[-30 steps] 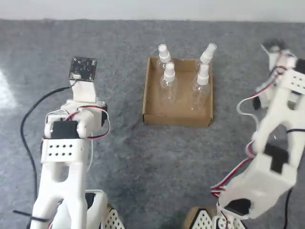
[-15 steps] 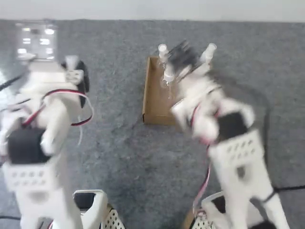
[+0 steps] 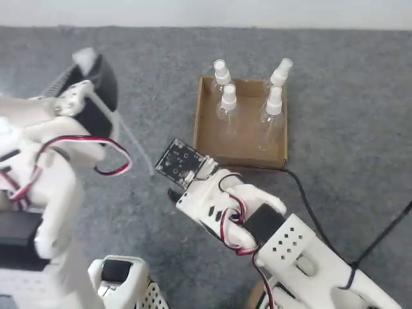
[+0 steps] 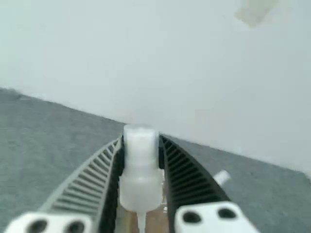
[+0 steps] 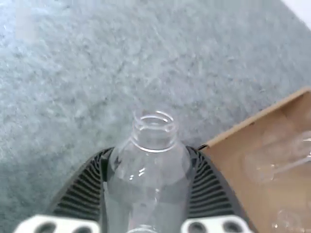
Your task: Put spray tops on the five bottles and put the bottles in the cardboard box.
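Observation:
My left gripper (image 4: 141,143) is shut on a white spray top (image 4: 141,170). In the high view that arm stands raised at the far left, and the top's thin dip tube (image 3: 134,143) hangs down from it. My right gripper (image 5: 152,153) is shut on a clear bottle (image 5: 153,165) whose open neck has no top. It is held just in front of the near left corner of the cardboard box (image 3: 197,122). Several clear bottles with white spray tops (image 3: 228,103) stand upright in the box.
Grey carpet (image 3: 161,58) covers the table all around the box. The right arm's camera board (image 3: 182,161) and wiring lie close to the box's front left corner. A black cable (image 3: 309,199) runs along the carpet to the front right.
The right arm has swung from the far right edge across to the centre, in front of the box. The left arm has shifted left and risen.

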Controlling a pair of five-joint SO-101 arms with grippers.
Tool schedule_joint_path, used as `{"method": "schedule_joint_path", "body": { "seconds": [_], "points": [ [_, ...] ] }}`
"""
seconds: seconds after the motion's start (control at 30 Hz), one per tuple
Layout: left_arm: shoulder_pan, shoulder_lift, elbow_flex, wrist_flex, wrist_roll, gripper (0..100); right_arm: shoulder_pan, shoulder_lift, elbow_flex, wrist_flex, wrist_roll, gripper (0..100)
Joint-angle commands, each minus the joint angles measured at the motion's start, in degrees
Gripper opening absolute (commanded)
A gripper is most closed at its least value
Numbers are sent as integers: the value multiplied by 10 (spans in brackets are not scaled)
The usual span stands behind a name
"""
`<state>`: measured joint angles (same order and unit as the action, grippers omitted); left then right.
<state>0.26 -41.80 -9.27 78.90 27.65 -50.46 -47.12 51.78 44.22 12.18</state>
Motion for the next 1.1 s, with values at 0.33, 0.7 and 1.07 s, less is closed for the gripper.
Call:
{"method": "schedule_joint_path", "body": {
  "seconds": [0.33,0.7,1.07],
  "points": [
    [29,-6,134,-117,12,12,-6,-21,88,-167,-8,7],
    [-15,-6,204,-159,12,12,-6,-21,134,-244,-34,6],
    [-15,-6,288,-243,12,12,-6,-21,134,-243,-65,6]
  ]
}}
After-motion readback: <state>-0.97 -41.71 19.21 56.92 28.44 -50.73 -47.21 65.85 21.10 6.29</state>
